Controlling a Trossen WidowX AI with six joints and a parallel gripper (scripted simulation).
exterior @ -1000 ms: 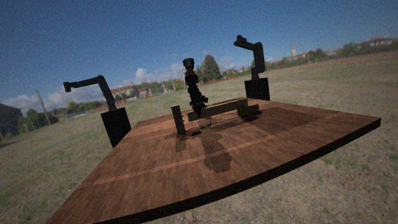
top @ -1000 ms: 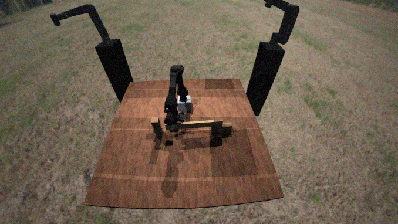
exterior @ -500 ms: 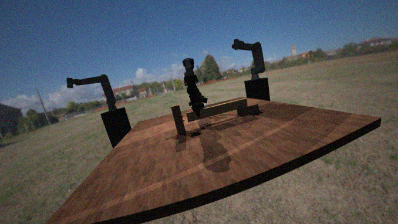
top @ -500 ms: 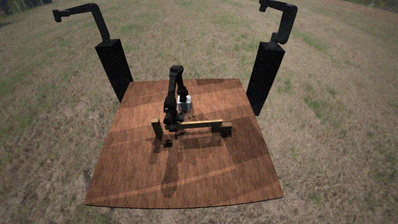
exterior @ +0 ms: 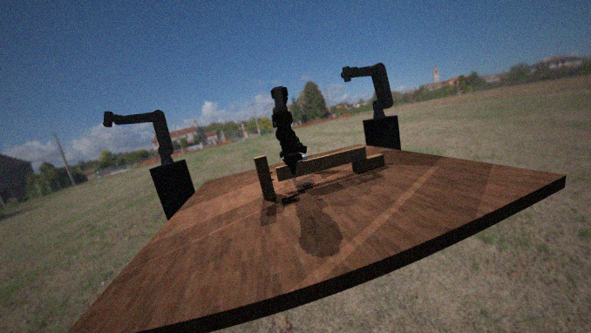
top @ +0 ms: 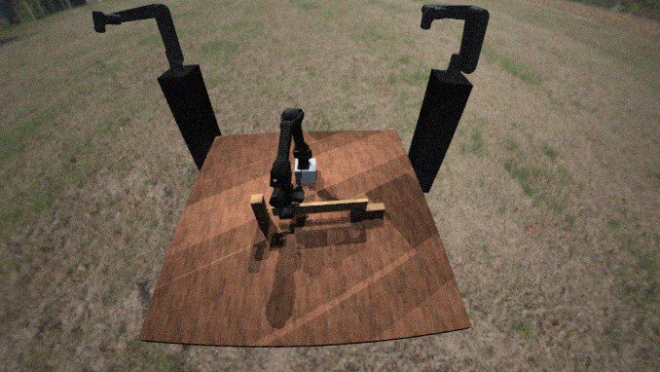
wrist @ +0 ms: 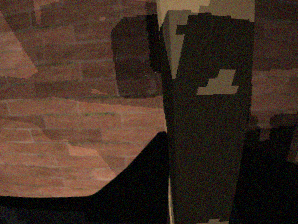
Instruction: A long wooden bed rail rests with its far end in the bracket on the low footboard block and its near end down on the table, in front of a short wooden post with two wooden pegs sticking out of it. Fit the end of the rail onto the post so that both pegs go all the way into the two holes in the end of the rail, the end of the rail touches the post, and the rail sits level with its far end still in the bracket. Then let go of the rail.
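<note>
Our gripper (top: pixel 286 213) (exterior: pixel 294 171) is closed firmly on the rail (top: pixel 336 204) (exterior: pixel 324 163) (wrist: pixel 207 120), raised near the post (top: pixel 262 216) (exterior: pixel 264 178), its far end seemingly in the bracket (exterior: pixel 360 164). Seating the pegs (exterior: pixel 273 176) and letting go remain.

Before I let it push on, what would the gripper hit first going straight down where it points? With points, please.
Probably the wooden table (top: pixel 311 302) (exterior: pixel 244 261), below the gripper (top: pixel 286 213) (exterior: pixel 294 172) and the bed rail (top: pixel 331 206) (exterior: pixel 322 163) in its jaws; depth is hard to judge.
</note>
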